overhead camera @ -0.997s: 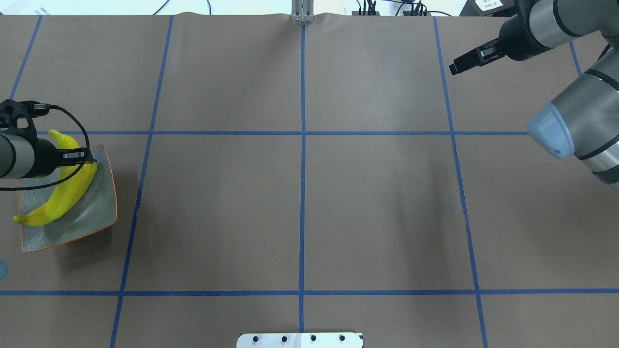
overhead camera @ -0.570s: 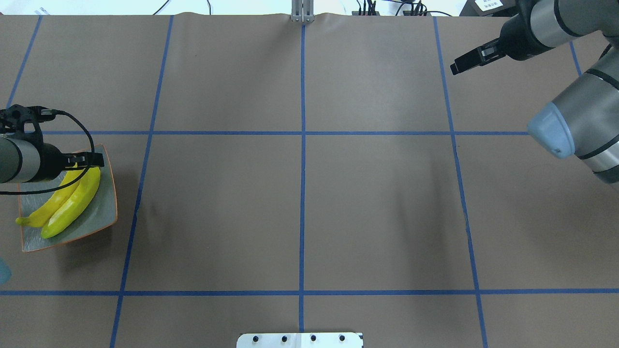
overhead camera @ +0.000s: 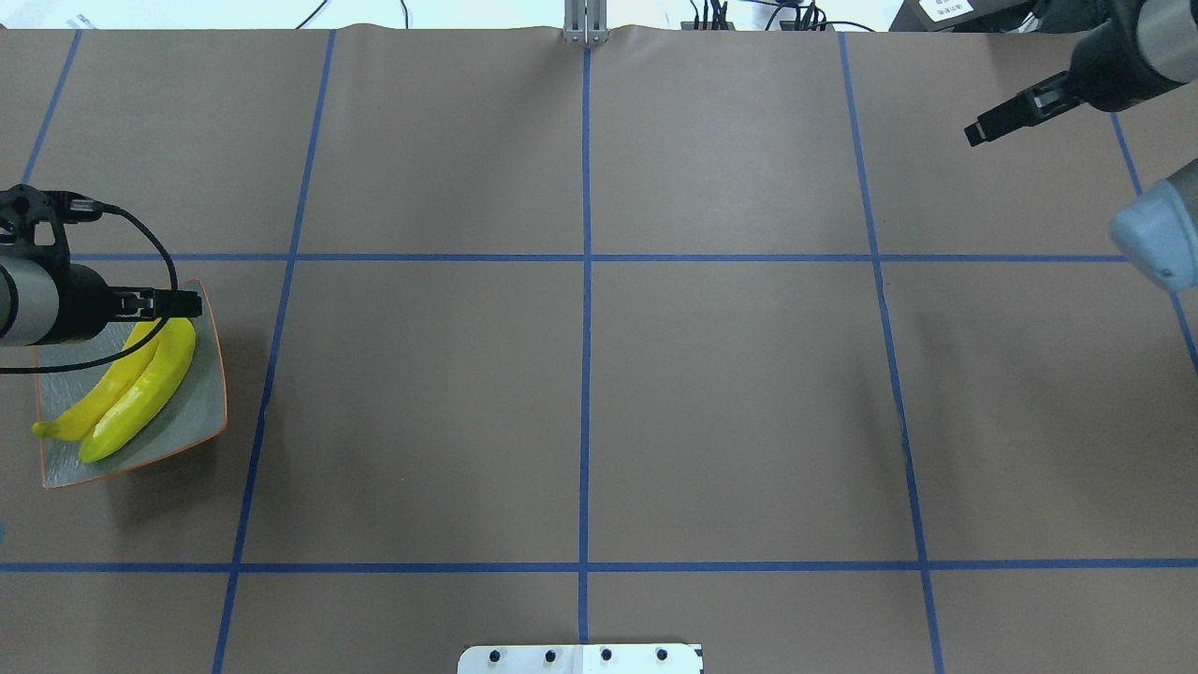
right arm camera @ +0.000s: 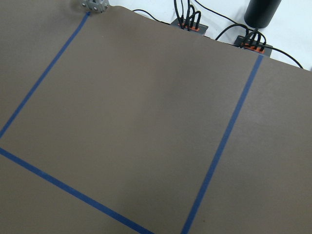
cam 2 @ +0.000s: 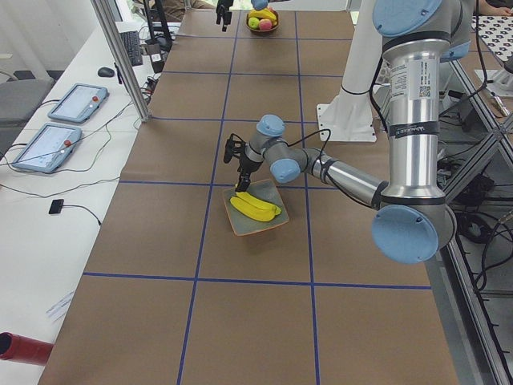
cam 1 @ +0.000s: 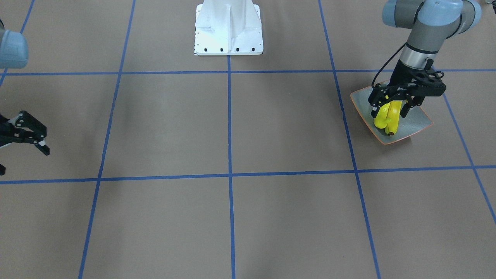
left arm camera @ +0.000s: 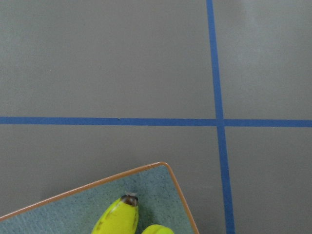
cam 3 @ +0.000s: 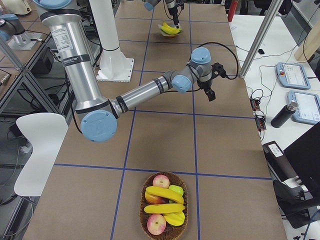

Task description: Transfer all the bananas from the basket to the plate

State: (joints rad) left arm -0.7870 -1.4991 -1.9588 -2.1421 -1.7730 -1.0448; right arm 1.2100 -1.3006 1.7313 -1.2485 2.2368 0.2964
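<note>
Two yellow bananas (overhead camera: pixel 140 388) lie side by side on the grey-blue plate (overhead camera: pixel 201 402) with the orange rim, at the table's left edge. They also show in the front-facing view (cam 1: pixel 388 120) and the left wrist view (left arm camera: pixel 117 220). My left gripper (overhead camera: pixel 192 302) hovers just above the bananas' far ends, open and empty, its fingers (cam 1: pixel 374 112) spread to either side of them. Two more bananas (cam 3: pixel 165 194) lie in the wicker basket (cam 3: pixel 142 210), seen in the right side view. My right gripper (overhead camera: pixel 978 133) is open and empty above the far right of the table.
The basket also holds apples (cam 3: pixel 161 181) and a green fruit. The robot's white base (cam 1: pixel 228 27) stands at the middle of the near table edge. Blue tape lines cross the brown table cover.
A second ago my left gripper held a banana over the plate. It has let go, and the banana now lies beside the first one. My right gripper has moved to the right.
</note>
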